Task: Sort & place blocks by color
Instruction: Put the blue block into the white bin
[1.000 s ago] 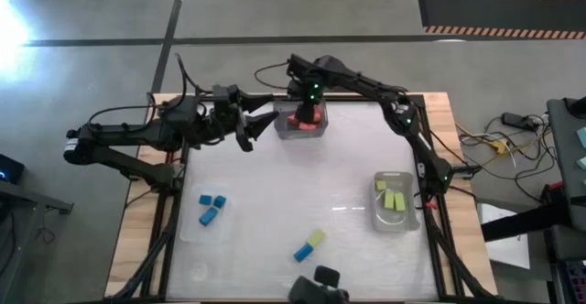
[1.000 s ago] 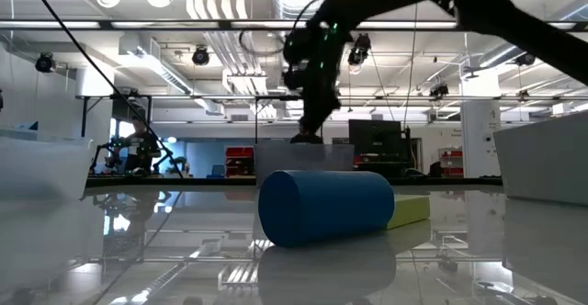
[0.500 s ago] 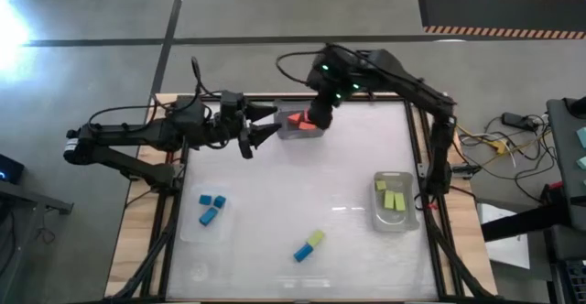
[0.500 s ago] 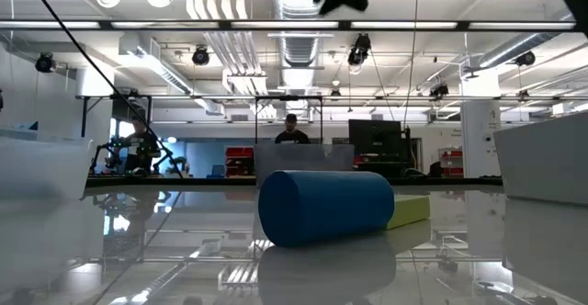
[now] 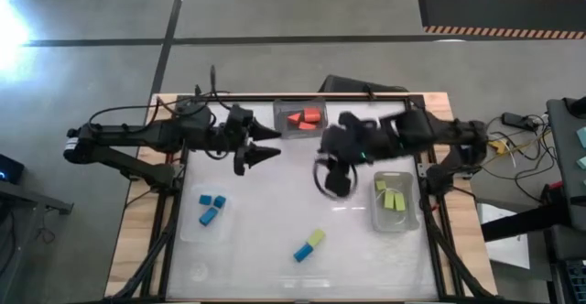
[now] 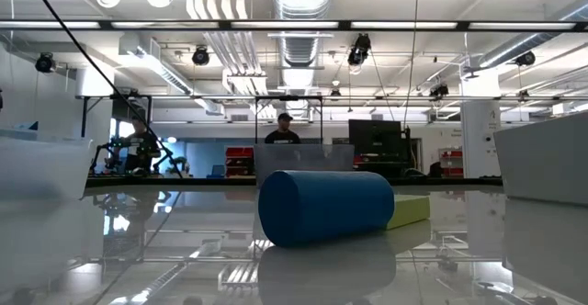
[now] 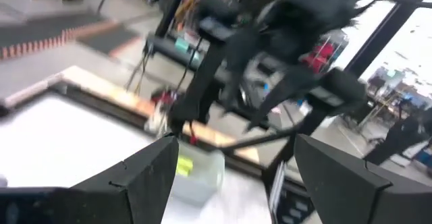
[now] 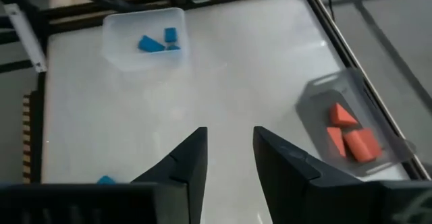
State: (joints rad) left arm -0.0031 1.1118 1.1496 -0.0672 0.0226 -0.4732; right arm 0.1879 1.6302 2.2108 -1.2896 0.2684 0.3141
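The orange-red blocks (image 5: 305, 118) lie in a clear bin at the far edge, also seen in the right wrist view (image 8: 349, 135). The blue blocks (image 5: 211, 208) sit in a bin on the left (image 8: 156, 39). The yellow-green blocks (image 5: 394, 200) are in the right bin. One blue block (image 5: 302, 252) and one yellow-green block (image 5: 316, 239) lie loose on the table near its near edge; the low view has them up close (image 6: 326, 206) (image 6: 410, 209). My right gripper (image 5: 330, 178) (image 8: 229, 151) hovers mostly closed over mid-table. My left gripper (image 5: 263, 152) (image 7: 236, 166) is open, left of the far bin.
The white table top (image 5: 275, 203) has free room between the three bins. A wooden frame (image 5: 128, 240) borders it. In the low view the bins' walls stand at left (image 6: 41, 163) and right (image 6: 542, 163), and a person (image 6: 283, 132) stands far off in the room.
My right gripper has risen out of the far bin, then swung toward the table's middle and near side, turning as it went; the orange-red blocks stay in the bin. My left gripper has drifted slightly toward the near side.
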